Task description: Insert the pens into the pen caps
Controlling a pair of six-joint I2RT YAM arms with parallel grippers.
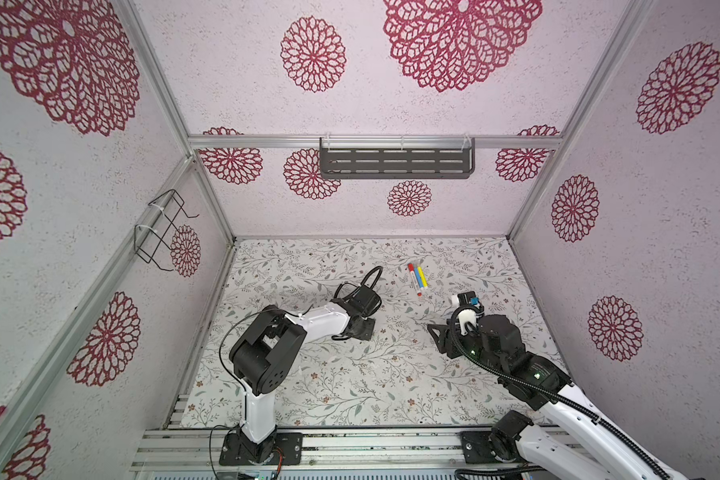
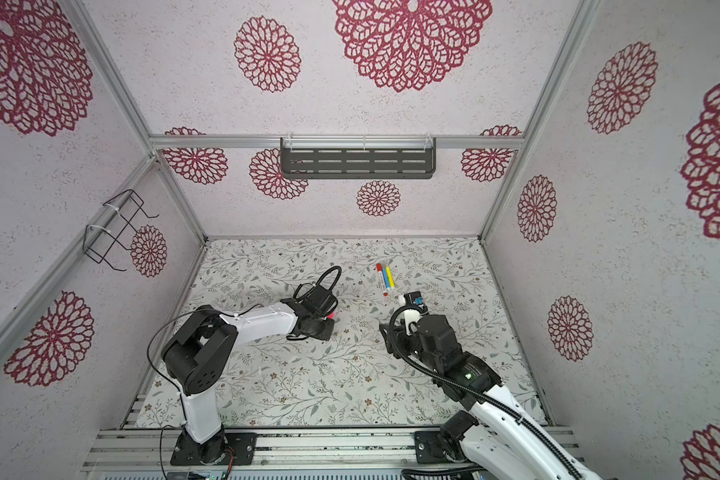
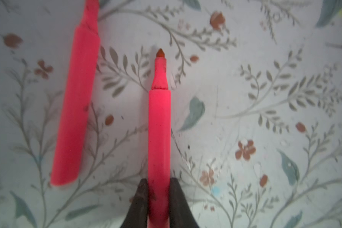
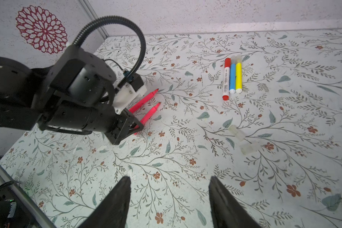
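My left gripper point(image 3: 159, 180) is shut on the rear of a pinkish-red pen point(image 3: 159, 126), whose bare pointed tip points away from the fingers, low over the floral mat. A second pinkish-red pen point(image 3: 75, 110) lies beside it on the mat, uncapped. Both show in the right wrist view, the held one point(image 4: 149, 115) and the loose one point(image 4: 144, 99). Two loose clear pen caps point(image 4: 236, 132) point(image 4: 249, 148) lie on the mat ahead of my open, empty right gripper point(image 4: 169, 179). Farther back lie a white pen with a red cap point(image 4: 226, 79), a blue pen point(image 4: 233, 77) and a yellow pen point(image 4: 238, 76), the last two with clear caps on.
In both top views the three capped pens point(image 1: 417, 277) lie side by side near the back of the mat point(image 1: 350, 395). The left arm point(image 1: 321, 322) and the right arm point(image 1: 495, 340) stand at mid-table. Walls enclose three sides; a metal rail point(image 1: 350, 446) runs along the front.
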